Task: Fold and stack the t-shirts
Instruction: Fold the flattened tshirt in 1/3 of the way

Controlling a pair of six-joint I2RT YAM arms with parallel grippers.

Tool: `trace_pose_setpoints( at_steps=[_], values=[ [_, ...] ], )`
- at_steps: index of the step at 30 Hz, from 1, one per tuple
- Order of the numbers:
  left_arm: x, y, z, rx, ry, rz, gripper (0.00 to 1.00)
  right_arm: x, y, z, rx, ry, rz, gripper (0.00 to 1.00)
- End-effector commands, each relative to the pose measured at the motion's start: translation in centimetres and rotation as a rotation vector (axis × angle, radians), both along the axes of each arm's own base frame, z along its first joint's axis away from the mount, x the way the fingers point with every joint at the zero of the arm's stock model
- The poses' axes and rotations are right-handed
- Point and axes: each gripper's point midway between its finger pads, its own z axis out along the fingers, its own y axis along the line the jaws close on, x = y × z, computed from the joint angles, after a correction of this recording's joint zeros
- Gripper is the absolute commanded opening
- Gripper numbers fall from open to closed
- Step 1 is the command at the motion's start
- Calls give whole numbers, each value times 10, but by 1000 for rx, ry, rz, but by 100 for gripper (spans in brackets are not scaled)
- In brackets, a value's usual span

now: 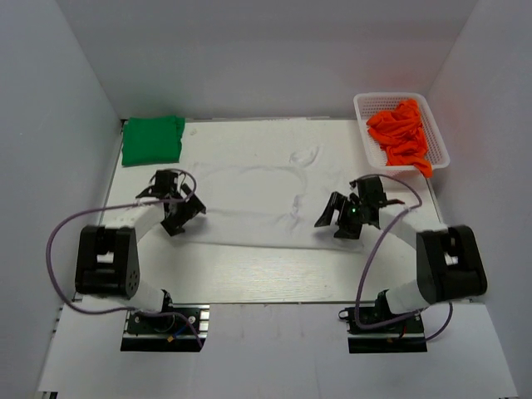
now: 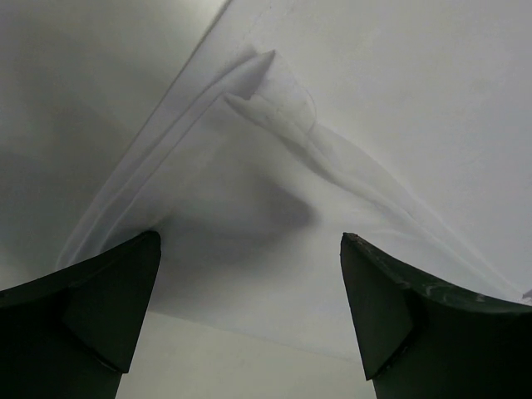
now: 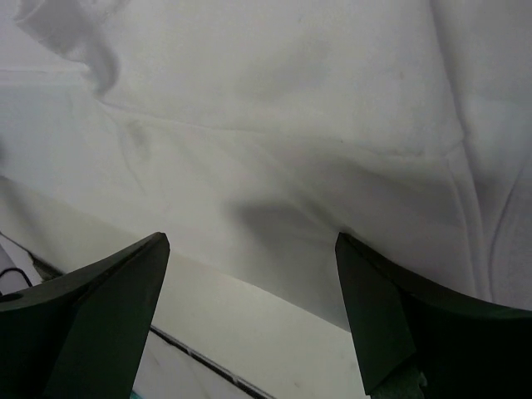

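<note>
A white t-shirt (image 1: 266,195) lies spread flat across the middle of the table, its near hem running between the two arms. A bright green t-shirt (image 1: 152,139) lies folded at the far left corner. My left gripper (image 1: 184,213) is open over the white shirt's left near edge; in the left wrist view the cloth (image 2: 249,208) lies just beyond my gripper (image 2: 249,307), with a folded corner. My right gripper (image 1: 337,218) is open over the shirt's right near edge; the right wrist view shows the hem (image 3: 291,249) between the open fingers of my gripper (image 3: 249,307).
A white plastic lattice basket (image 1: 362,105) holding orange cloth (image 1: 401,131) stands at the far right corner. White walls enclose the table on three sides. The table's near edge (image 1: 274,301) runs just ahead of the arm bases.
</note>
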Motion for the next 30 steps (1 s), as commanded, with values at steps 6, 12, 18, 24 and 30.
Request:
trace_pose_setpoints(
  at_steps=[6, 12, 18, 24, 30],
  values=[
    [-101, 0, 53, -47, 31, 31, 100, -82, -24, 36, -105, -4, 61, 89],
    [-49, 17, 125, 34, -195, 76, 100, -53, 35, 102, 97, -157, 239, 90],
    [-30, 29, 114, 92, -115, 124, 100, -34, 94, 109, 227, -212, 438, 90],
    [-13, 32, 120, 95, -131, 147, 100, -14, 120, 96, 266, -179, 521, 90],
    [-7, 36, 121, 114, -122, 157, 100, -9, 136, 71, 328, -97, 570, 90]
  ],
)
